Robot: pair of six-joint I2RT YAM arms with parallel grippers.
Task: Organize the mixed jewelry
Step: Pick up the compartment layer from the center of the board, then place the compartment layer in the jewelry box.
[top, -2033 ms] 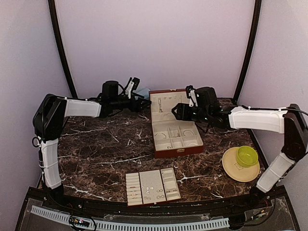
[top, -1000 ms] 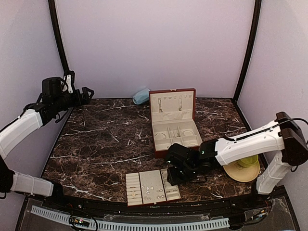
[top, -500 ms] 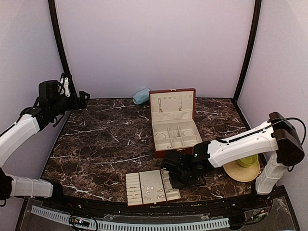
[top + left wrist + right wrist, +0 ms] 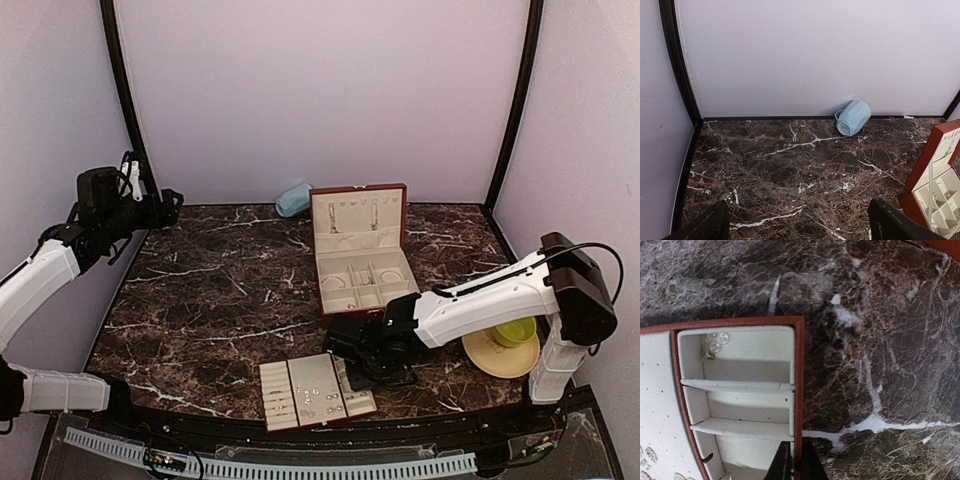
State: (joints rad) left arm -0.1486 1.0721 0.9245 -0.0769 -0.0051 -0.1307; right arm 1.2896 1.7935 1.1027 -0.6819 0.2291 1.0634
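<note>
In the right wrist view, the right tool (image 4: 795,460) at bottom center pinches the red-brown rim of the tray (image 4: 799,370). The jewelry (image 4: 318,398) lies in that tray, low center of the top view. The left tool (image 4: 170,203), upper left, gapes wide, holding nothing.

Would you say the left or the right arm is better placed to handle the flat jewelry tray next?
Right. The right gripper is already down at the flat jewelry tray, its fingers pinched on the tray's red-brown rim. The left gripper is open and raised at the table's far left corner, nowhere near it.
</note>
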